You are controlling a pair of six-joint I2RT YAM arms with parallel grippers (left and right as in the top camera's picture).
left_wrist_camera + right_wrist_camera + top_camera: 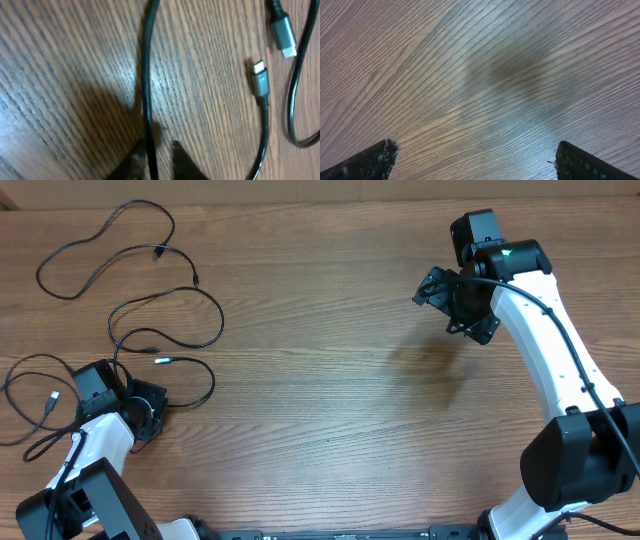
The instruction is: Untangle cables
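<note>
I read this as a robotics lab: brown wood-grain tabletop [320, 395] w/ white-and-black left arm [100, 438] at 8 o'clock, right arm [555, 345] at 3.

No text, label, brand, number or sign can be read on the cables [145, 75], the arms [545, 340] or the table [320, 400].

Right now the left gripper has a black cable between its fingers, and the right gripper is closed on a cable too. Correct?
No: the right gripper is open and empty, as the right wrist view shows. The left gripper does straddle a black cable.
</note>
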